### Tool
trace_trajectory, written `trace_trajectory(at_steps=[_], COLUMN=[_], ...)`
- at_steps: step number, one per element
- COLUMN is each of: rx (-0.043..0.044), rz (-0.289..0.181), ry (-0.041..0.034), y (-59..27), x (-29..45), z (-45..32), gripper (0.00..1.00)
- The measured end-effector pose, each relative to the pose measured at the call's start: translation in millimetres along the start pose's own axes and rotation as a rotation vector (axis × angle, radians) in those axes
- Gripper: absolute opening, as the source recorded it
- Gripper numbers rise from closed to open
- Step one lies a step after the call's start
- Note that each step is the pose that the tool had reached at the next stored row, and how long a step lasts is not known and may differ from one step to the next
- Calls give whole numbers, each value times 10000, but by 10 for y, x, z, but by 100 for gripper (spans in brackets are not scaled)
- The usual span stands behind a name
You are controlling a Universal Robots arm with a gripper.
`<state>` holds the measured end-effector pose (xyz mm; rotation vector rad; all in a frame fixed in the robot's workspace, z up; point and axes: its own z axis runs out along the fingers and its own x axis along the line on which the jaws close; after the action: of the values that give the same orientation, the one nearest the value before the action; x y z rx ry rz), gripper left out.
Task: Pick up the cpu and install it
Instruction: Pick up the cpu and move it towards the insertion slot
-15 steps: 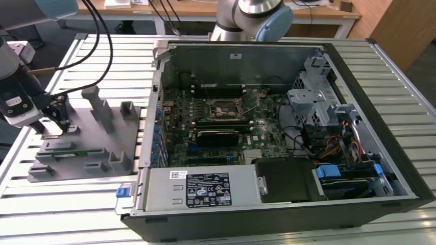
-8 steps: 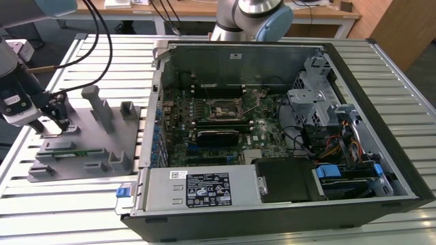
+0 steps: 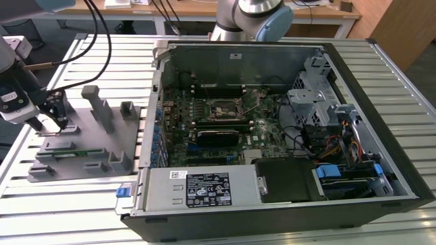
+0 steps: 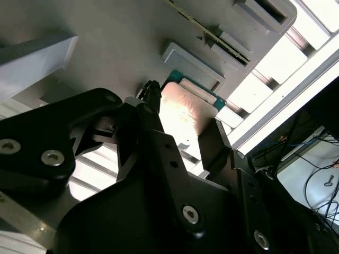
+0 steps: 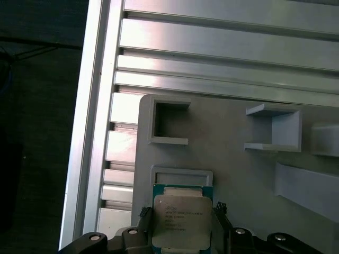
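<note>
A slatted aluminium table carries everything. Well away from the jaws, toward the exterior view's right, the open computer case lies on its side with its green motherboard showing. The robot arm rises behind the case. Directly under the jaws lies a grey fixture plate, set just beside the case on the exterior view's left; upright posts and small walled pockets stand on it, and in the first wrist view two such open pockets lie a little beyond the fingertips. The gripper is down at the plate's far corner in the exterior view, its dark fingers pointing straight at the surface. A narrow green memory stick rests in a slot of the plate, near the jaws but apart from them, on the side toward the viewer in the exterior view. The dark, metal-framed socket sits on the motherboard, well apart from the jaws. The cpu, silver-topped with a thin green rim, sits flat between the jaws in both wrist views, one edge next to a low grey frame on the plate. The jaws are drawn in narrow, and the fingertips rest against two opposite edges of the chip.
</note>
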<state>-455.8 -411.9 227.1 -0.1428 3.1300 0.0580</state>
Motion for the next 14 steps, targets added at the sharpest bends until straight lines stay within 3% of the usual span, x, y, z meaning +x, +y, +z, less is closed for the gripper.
trace_trajectory(at_steps=[14], rx=[0], rz=[0], ry=[-1], y=[3], x=[-1], z=[-73], gripper=[53])
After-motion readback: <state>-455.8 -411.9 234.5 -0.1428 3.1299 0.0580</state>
